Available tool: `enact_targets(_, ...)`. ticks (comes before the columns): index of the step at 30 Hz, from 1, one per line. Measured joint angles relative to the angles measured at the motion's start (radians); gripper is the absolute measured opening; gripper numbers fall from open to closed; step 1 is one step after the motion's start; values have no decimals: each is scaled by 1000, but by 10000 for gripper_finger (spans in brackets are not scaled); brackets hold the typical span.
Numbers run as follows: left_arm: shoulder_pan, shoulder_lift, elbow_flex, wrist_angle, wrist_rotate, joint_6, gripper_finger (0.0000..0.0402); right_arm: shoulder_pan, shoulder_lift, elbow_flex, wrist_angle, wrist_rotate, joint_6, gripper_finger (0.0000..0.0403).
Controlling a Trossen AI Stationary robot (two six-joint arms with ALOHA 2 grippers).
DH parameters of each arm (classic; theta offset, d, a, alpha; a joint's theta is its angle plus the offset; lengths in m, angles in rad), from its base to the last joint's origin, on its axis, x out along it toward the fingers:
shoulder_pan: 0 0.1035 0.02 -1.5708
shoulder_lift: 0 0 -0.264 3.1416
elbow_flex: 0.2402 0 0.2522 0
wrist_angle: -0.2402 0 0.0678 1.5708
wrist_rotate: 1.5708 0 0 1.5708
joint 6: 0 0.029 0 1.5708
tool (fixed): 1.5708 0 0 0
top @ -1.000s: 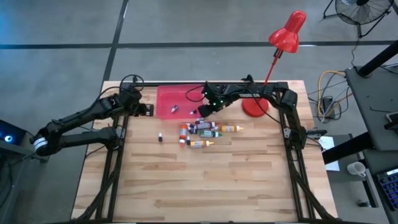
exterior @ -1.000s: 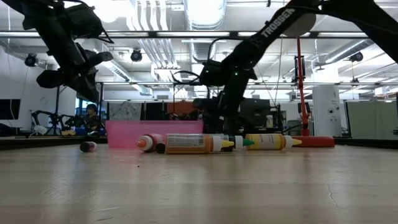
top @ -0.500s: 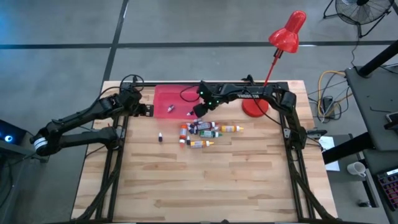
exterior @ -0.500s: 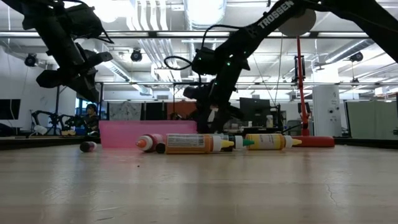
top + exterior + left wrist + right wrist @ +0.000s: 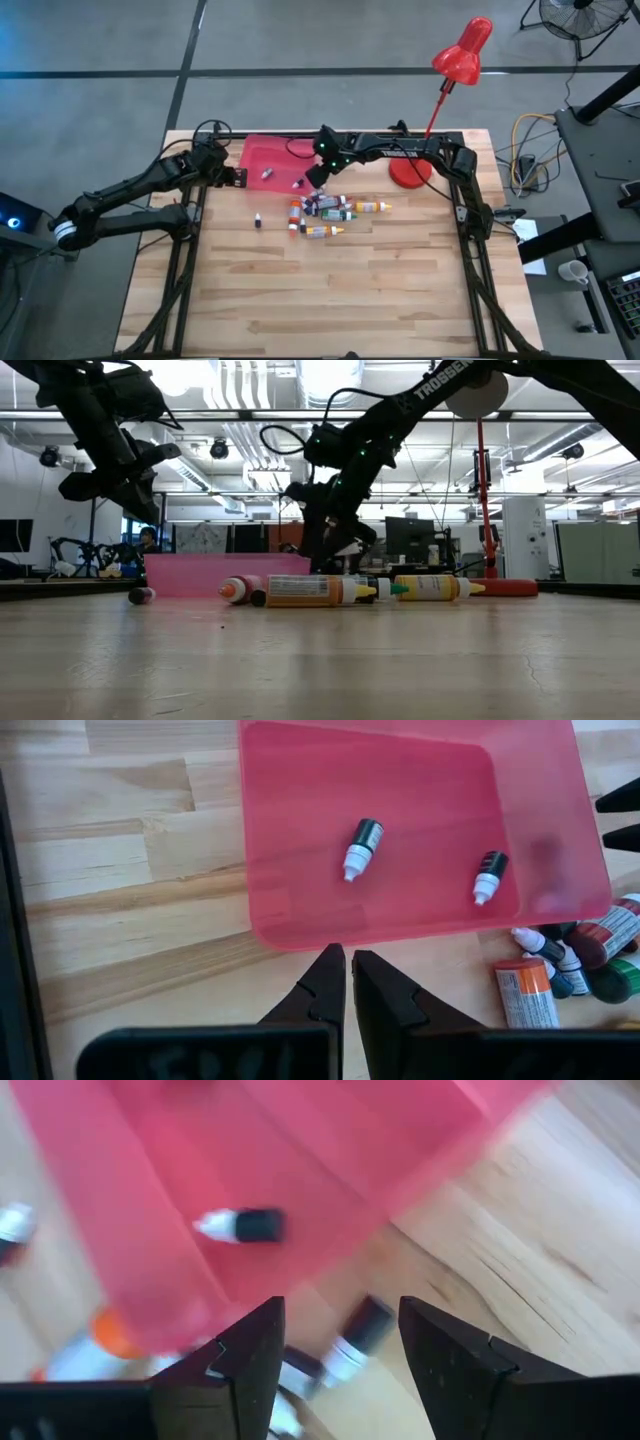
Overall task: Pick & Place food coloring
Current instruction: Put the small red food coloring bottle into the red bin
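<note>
At the left of the table, the left gripper [image 5: 232, 176] is held beside the left edge of the pink-red tray [image 5: 262, 158], its jaws pressed together on nothing, as the left wrist view shows.

On the tray two small dark food coloring bottles [image 5: 364, 847] with pale caps are seen lying flat, a little apart, one near the middle and one [image 5: 489, 876] nearer the tray's right edge.

One lone dark bottle [image 5: 258, 221] lies on the wood well apart from the others, in front of the tray.

Just right of the tray, the right gripper [image 5: 318, 176] is hung over the tray's near right corner, its jaws about half open and empty; in its wrist view a bottle on the tray and another on the wood are seen between and beyond the fingers [image 5: 245, 1363].

Below it, the main cluster of bottles [image 5: 325, 213] is heaped on the wood, orange, yellow, red and green bodies touching one another.

By this reading a drop is just finished and the next pick is due. An outlying bottle at the cluster's edge is best chosen, the fingers set across its body, not its cap, and lowered straight so that neighbours are not rolled away.

At the far right a red lamp [image 5: 460, 58] stands clear of the work.
</note>
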Motion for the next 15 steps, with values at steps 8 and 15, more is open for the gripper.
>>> enact_targets(8, 0, 0, -6, 4, 0, 0, 0, 17, 45, -8, -61, 28, 13, 191)
enact_targets(15, 0, 0, -64, 2, 1, -17, 0, 54, 96, -8, -29, 118, 43, 191)
